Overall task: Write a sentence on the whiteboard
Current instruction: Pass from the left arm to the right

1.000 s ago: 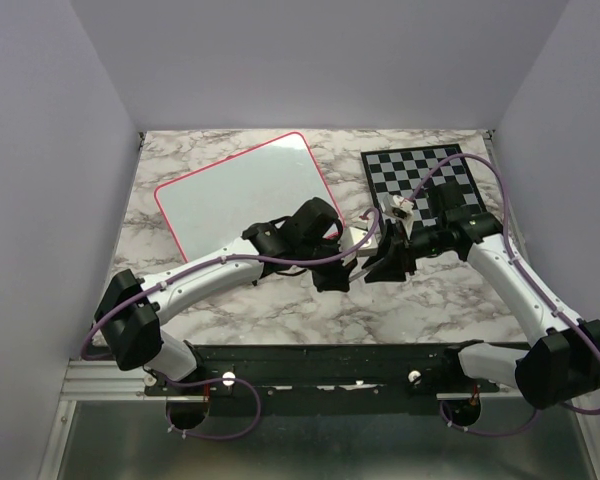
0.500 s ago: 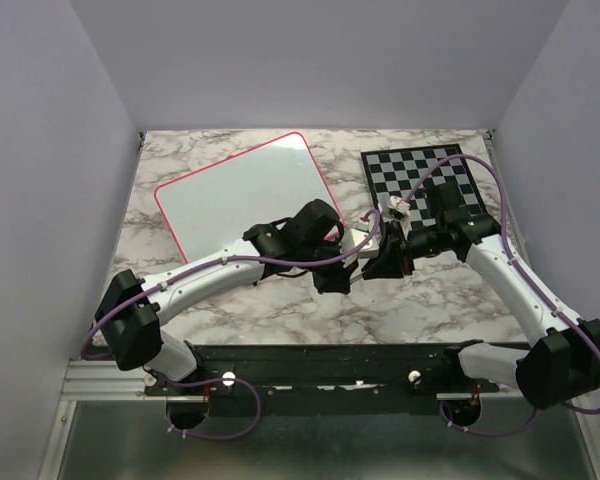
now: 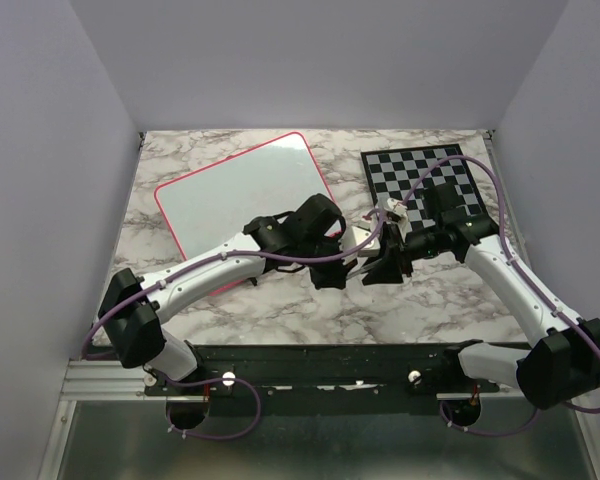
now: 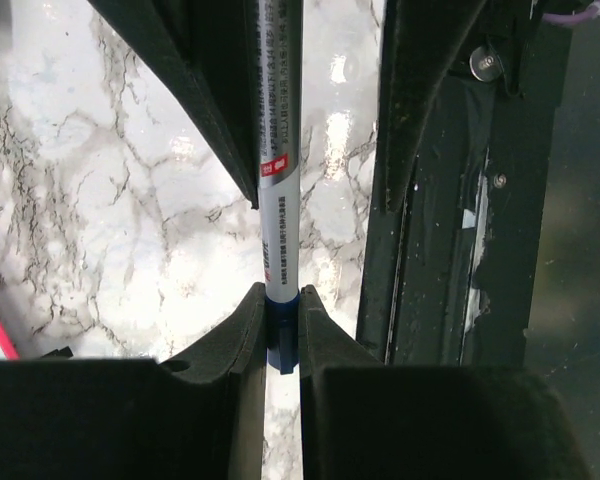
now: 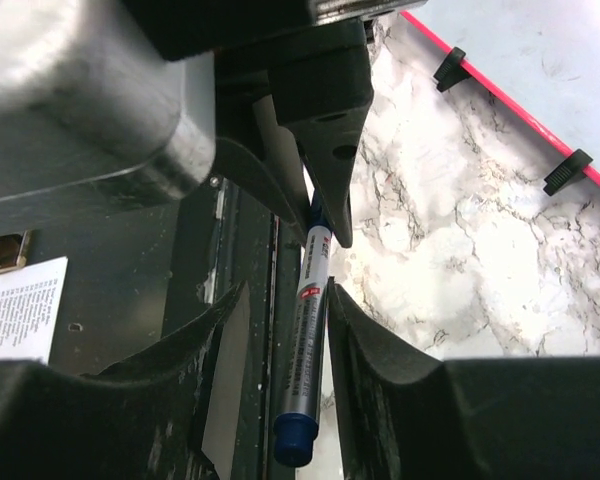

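Observation:
The whiteboard [image 3: 242, 198] lies flat at the back left, white with a pink-red rim. No blue sentence shows on it. Its corner with black clips shows in the right wrist view [image 5: 540, 40]. My two grippers meet in front of it. My left gripper [image 3: 340, 271] [image 4: 280, 322] is shut on the blue end of a silver marker [image 4: 278, 190]. The marker [image 5: 311, 330] runs between the fingers of my right gripper [image 3: 370, 267] [image 5: 285, 300]. The right jaws are open around the barrel, with a gap on one side.
A grey-and-black chessboard [image 3: 424, 174] lies at the back right, behind the right arm. The marble tabletop [image 3: 430, 300] ends at the black rail [image 3: 330, 360] at the near edge. Grey walls close in both sides.
My right gripper has barely moved, and its fingers still stand around the marker. The left gripper has barely shifted.

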`<state>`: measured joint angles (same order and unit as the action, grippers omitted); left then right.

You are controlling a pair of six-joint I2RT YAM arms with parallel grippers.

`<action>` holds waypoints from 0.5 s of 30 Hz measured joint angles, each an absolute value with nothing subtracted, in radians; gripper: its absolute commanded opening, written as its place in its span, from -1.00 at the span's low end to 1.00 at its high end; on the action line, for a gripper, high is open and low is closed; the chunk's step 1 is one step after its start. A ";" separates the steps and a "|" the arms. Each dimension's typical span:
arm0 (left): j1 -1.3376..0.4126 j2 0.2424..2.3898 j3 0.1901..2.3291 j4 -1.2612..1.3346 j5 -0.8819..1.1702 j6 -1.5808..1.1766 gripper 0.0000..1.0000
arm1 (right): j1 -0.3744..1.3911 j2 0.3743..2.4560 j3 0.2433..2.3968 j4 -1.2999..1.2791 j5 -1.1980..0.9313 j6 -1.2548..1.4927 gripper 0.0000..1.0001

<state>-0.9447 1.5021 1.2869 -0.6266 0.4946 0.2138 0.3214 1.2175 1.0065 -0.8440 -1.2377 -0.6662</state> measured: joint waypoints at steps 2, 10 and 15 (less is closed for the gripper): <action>-0.945 1.504 1.304 -0.653 0.485 0.228 -1.00 | 0.322 1.218 1.007 -0.847 -1.238 -0.673 -0.28; -0.947 1.516 1.335 -0.710 0.482 0.258 -1.00 | 0.326 1.232 1.007 -0.849 -1.238 -0.677 -0.29; -0.947 1.524 1.348 -0.725 0.482 0.263 -1.00 | 0.326 1.232 1.007 -0.846 -1.238 -0.660 -0.27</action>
